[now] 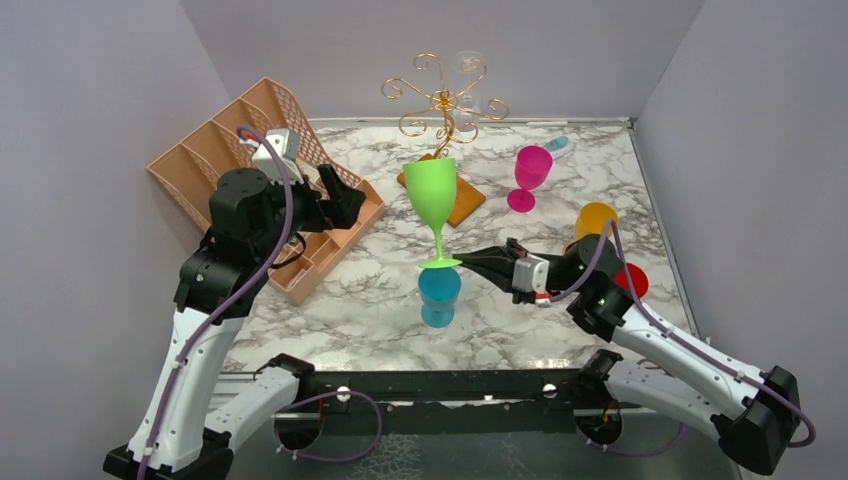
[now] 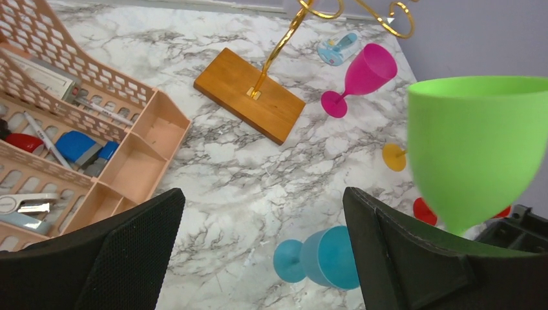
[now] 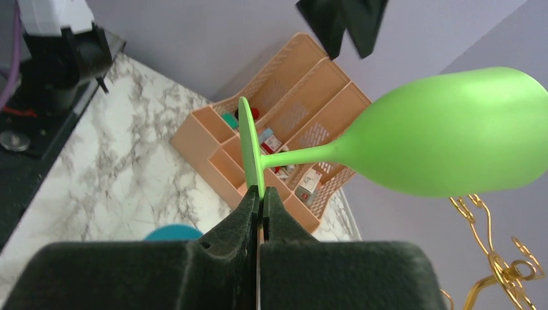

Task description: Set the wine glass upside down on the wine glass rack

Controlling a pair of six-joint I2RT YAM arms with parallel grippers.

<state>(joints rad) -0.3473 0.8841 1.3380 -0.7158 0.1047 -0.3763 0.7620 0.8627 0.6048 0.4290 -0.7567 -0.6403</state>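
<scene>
White arm links (image 1: 190,350) with black joints, purple cables (image 1: 288,205), black textured pincer fingers (image 2: 123,258).

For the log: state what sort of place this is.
Likely a robot test booth, not a home: plain grey walls box in a marble-look table, and the right end effector holds a green glass by its foot.

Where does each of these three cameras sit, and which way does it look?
Top external: above and behind the arms, looking down on the table; both arms, left gripper and right gripper, show.
Left wrist: on the left arm, facing the wine glass rack; its open black fingers frame the bottom.
Right wrist: on the right arm, facing the peach organiser; its fingers pinch the foot of the green wine glass.
Shared: all three show the green wine glass.
</scene>
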